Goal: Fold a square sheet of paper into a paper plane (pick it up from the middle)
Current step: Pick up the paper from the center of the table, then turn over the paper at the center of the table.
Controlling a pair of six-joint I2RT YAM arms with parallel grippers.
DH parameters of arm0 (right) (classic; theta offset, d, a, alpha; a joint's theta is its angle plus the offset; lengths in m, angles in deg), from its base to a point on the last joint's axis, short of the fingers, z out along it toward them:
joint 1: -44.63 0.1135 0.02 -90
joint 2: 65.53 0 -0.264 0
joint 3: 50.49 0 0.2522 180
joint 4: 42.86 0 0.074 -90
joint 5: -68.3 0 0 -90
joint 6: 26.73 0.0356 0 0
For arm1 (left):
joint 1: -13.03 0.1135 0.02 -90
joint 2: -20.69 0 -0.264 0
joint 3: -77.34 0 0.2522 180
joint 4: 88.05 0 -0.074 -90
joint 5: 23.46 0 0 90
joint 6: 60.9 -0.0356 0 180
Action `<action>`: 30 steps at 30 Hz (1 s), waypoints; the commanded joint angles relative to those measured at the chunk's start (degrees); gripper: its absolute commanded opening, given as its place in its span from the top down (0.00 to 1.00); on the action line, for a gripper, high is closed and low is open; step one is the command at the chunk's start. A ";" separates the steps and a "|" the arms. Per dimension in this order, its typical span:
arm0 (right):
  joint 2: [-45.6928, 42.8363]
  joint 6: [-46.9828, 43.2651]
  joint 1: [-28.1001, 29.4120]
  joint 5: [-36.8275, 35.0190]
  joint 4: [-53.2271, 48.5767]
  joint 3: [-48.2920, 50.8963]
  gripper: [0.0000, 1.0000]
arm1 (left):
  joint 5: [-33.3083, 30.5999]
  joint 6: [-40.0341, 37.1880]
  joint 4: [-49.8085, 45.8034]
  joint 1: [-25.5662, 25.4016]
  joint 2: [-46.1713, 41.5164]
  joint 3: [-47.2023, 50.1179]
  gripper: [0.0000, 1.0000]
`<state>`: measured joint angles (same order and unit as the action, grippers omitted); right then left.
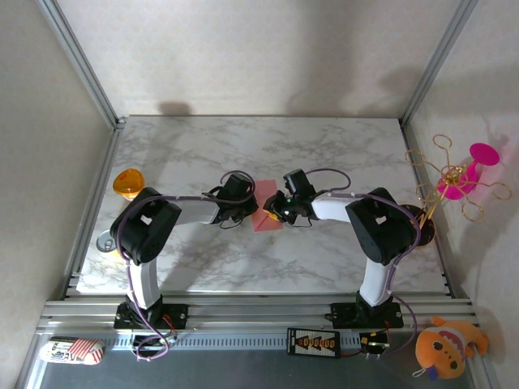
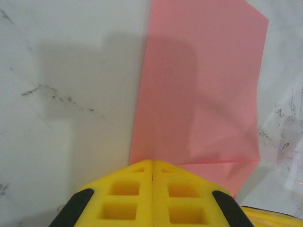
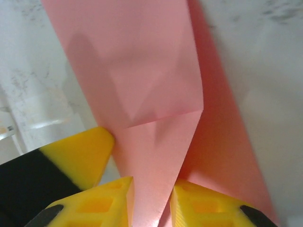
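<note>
Top external view, left to right: an orange cup (image 1: 127, 183) sits by the marble table's (image 1: 324, 146) left rail, then the left gripper (image 1: 246, 212), the square sheet of paper (image 1: 265, 222) and the right gripper (image 1: 274, 209) meet at mid-table. The sheet lies folded into a narrow strip, its long axis running from the near edge toward the far wall, slightly tilted. Left wrist view has the left arm's 2 yellow fingers (image 2: 123, 198) pressed together at the strip's near corner; whether they pinch paper I cannot tell. Right wrist view has the right arm's 2 fingers (image 3: 203, 208) apart, a pointed creased flap in the gap, narrowing toward the wrist. A magenta goblet hangs on a gold wire rack at the right rail. The label card (image 1: 315, 342) on the near rail is too small to read. Open marble spreads from the grippers to the far wall.
</note>
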<state>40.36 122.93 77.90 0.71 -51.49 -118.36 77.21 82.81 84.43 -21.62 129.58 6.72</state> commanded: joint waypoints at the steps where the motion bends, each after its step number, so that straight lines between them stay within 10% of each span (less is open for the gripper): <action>1: 0.43 0.99 0.56 2.50 3.61 0.72 0.75 | -0.31 0.51 -3.34 0.46 -0.13 1.84 1.00; 16: 1.31 -2.15 0.56 2.06 5.16 1.16 0.95 | 2.06 0.81 -0.76 3.22 -6.17 1.48 0.93; 30: -11.45 -10.40 -5.67 10.26 14.47 -0.22 0.97 | 23.36 12.41 39.07 13.43 -17.05 19.77 0.26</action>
<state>30.67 114.18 73.51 6.26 -40.98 -117.59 93.85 91.09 110.60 -7.76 114.62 24.20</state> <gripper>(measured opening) 0.056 0.699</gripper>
